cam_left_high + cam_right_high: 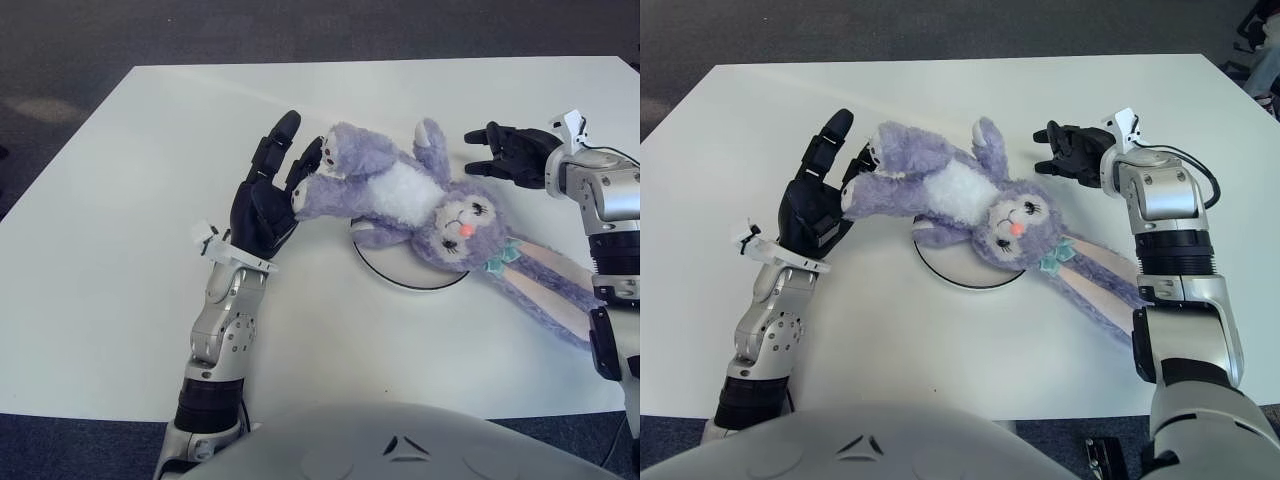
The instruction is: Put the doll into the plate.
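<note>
Plush doll sprawled across the plate, my hands off it

The doll is a soft, floppy purple rabbit, light by the look of it and sure to sag wherever I lift it; its torso and head lie over the white plate, while the long ears trail off toward my right side onto the table. My left hand has its fingers spread, the palm beside the doll's feet, gripping nothing. My right hand shows just beyond the doll's raised arm, fingers loosely splayed and empty. I judge the plump body the best place to grasp. The plate holds nothing else.
</note>
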Action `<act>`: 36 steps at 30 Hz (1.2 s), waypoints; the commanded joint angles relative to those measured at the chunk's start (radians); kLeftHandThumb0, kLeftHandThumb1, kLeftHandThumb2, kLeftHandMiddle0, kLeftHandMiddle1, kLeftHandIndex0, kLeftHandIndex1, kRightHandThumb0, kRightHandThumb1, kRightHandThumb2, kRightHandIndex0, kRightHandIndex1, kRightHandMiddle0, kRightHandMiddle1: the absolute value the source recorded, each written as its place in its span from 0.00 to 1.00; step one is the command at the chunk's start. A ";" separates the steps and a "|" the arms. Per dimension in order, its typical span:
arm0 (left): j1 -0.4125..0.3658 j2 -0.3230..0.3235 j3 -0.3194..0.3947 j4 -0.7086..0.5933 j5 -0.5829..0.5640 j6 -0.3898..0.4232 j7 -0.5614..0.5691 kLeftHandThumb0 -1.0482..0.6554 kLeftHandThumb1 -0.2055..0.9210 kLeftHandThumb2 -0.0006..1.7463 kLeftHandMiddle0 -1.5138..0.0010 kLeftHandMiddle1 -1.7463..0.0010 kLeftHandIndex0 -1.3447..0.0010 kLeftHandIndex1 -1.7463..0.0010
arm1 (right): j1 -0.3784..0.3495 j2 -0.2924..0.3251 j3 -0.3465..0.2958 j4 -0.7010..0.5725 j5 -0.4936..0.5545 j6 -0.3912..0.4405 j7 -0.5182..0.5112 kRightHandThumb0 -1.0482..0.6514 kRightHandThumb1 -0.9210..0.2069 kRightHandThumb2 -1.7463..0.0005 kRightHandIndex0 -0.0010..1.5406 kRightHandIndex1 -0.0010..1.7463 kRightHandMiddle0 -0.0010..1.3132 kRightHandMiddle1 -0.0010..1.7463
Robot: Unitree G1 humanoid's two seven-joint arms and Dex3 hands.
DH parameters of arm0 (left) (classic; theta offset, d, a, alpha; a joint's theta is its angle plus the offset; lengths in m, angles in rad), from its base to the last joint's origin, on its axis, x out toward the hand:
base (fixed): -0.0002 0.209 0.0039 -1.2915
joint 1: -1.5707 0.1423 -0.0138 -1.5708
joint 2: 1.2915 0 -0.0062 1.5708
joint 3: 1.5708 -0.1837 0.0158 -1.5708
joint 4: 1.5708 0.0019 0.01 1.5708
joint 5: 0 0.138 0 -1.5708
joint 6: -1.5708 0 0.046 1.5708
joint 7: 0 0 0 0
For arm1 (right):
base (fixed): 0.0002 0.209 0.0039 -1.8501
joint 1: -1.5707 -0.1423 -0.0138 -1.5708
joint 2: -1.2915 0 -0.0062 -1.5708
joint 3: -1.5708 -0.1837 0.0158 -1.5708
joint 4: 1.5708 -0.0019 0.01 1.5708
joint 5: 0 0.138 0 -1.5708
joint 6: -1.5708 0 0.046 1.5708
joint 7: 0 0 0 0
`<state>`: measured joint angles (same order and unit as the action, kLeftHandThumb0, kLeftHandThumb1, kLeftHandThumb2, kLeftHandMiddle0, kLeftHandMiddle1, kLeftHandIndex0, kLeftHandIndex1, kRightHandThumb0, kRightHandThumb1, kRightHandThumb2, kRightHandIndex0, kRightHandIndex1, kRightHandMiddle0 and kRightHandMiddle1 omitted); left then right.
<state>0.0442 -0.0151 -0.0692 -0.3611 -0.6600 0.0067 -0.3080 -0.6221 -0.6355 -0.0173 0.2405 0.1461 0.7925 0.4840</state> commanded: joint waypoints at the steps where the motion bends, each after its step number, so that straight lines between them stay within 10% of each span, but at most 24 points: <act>1: -0.005 0.019 0.022 -0.017 -0.008 0.022 -0.012 0.37 0.62 0.69 1.00 1.00 1.00 0.88 | 0.034 0.025 -0.019 0.008 -0.001 -0.012 -0.016 0.19 0.00 0.49 0.13 0.37 0.00 0.48; 8: -0.009 0.008 0.039 -0.015 0.013 0.001 -0.019 0.41 0.55 0.74 0.96 0.98 1.00 0.84 | 0.042 0.032 -0.028 0.018 -0.009 -0.021 -0.031 0.20 0.00 0.49 0.14 0.42 0.00 0.49; 13: -0.075 0.054 0.145 0.090 -0.047 -0.006 -0.073 0.30 0.68 0.57 0.86 0.94 1.00 0.71 | 0.052 0.035 -0.029 0.018 -0.015 -0.035 -0.040 0.20 0.00 0.48 0.13 0.42 0.00 0.47; 17: -0.150 0.080 0.250 0.274 -0.079 -0.051 -0.147 0.18 0.90 0.39 0.83 0.65 1.00 0.52 | 0.065 0.044 -0.043 0.015 -0.013 -0.054 -0.053 0.21 0.00 0.48 0.12 0.41 0.00 0.47; 26: -0.314 -0.075 0.250 0.502 0.271 -0.363 0.123 0.20 0.99 0.39 0.75 0.25 0.92 0.16 | 0.151 0.121 -0.159 -0.033 0.027 -0.155 -0.139 0.23 0.00 0.49 0.20 0.48 0.00 0.68; 36: -0.460 -0.017 0.312 0.780 0.478 -0.442 0.352 0.38 0.83 0.46 0.59 0.06 0.77 0.00 | 0.259 0.250 -0.277 -0.158 0.074 -0.302 -0.253 0.27 0.00 0.50 0.29 0.63 0.07 0.86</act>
<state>-0.3745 -0.0794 0.2096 0.3289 -0.2220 -0.4274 -0.0107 -0.3950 -0.4164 -0.2463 0.1214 0.2060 0.5473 0.2747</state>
